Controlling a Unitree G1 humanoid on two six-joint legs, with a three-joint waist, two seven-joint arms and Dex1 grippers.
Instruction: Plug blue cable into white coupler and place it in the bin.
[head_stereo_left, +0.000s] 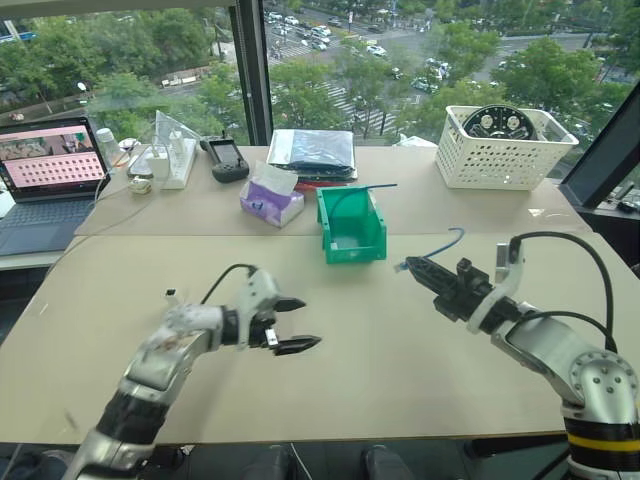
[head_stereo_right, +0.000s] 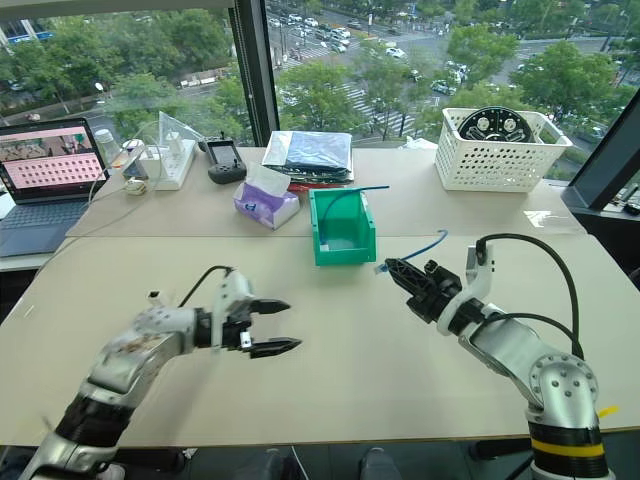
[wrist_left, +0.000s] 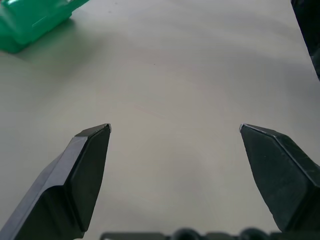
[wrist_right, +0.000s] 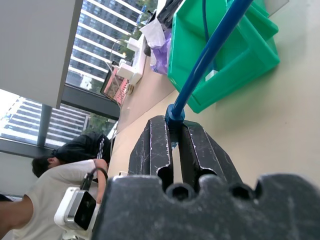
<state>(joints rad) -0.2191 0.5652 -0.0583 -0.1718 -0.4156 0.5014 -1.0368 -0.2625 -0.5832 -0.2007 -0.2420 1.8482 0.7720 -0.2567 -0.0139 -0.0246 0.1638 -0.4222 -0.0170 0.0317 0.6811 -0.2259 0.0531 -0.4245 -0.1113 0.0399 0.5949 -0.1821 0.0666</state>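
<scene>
Above the desk's right half our right hand (head_stereo_left: 412, 266) is clamped on the blue cable (head_stereo_left: 443, 243); our left hand (head_stereo_left: 298, 324) hangs spread and empty. We should carry it to the green bin (head_stereo_left: 352, 226) mid-desk, releasing low inside. From the right wrist, something white (wrist_right: 212, 75) lies in the bin, perhaps the coupler.

High-rise office: laptop (head_stereo_left: 50, 170), window desks (head_stereo_left: 300, 260).

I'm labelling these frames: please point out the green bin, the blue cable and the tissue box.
green bin (head_stereo_left: 336, 215): left eye view, left wall.
blue cable (wrist_right: 210, 50): right wrist view, middle of its length.
tissue box (head_stereo_left: 270, 206): left eye view, purple side.
</scene>
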